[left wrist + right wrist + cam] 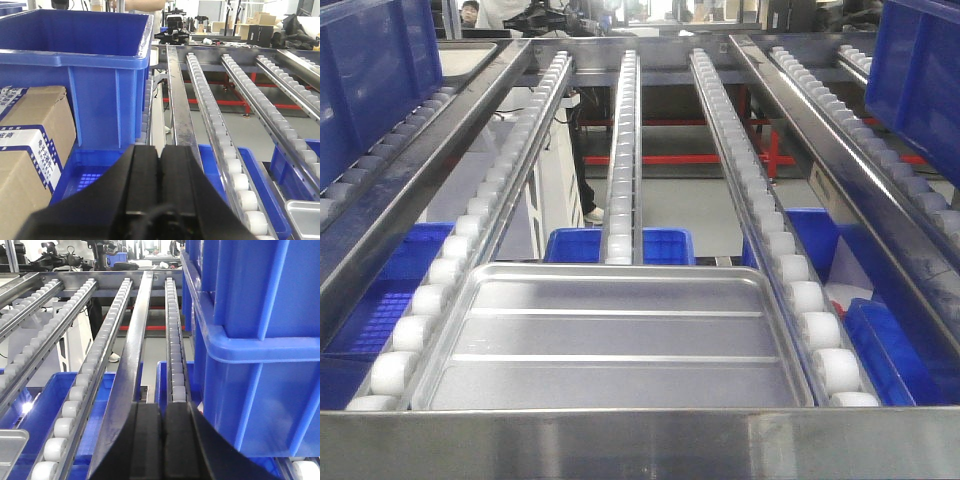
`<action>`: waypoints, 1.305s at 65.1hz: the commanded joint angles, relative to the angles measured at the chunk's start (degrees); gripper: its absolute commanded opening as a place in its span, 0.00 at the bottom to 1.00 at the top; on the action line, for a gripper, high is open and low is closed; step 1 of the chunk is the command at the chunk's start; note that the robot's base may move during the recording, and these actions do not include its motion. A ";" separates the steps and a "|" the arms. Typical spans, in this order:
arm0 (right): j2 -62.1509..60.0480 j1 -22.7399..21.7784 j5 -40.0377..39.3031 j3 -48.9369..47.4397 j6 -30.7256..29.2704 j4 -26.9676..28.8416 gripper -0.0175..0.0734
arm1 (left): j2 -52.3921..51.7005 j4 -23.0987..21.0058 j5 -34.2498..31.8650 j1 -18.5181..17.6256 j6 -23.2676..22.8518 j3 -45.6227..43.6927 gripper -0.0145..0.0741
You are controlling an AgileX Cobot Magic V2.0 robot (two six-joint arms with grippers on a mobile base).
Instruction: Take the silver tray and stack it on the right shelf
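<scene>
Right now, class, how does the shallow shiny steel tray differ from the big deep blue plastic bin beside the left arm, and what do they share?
The shallow shiny steel tray is reflective metal; the big deep blue plastic bin is matte blue. The tray has a low flared rim; the bin has tall ribbed walls. The tray's floor shows two raised ridges; the bin's floor is hidden. Both are rectangular and open-topped.

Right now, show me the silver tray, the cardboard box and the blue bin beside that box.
silver tray [615, 335]: front-facing view, flat bottom between its two ridges.
cardboard box [35, 107]: left wrist view, plain brown side above the label.
blue bin [95, 105]: left wrist view, its near outer wall.
</scene>
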 commanded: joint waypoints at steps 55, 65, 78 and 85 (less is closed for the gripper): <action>0.86 -0.22 -3.44 -0.55 -0.51 -0.23 0.25 | -0.37 1.95 0.39 0.10 -0.37 -4.66 0.05; 8.11 1.09 -0.19 -4.96 -0.51 -0.23 0.25 | 2.72 2.56 12.24 0.10 -0.37 -12.21 0.05; 21.38 3.07 15.37 -17.19 -0.51 -0.23 0.25 | 15.35 1.07 29.34 0.10 -0.37 -23.82 0.05; 30.22 4.68 27.25 -23.90 -0.56 -0.23 0.25 | 25.44 -1.26 44.75 0.10 -0.37 -31.49 0.05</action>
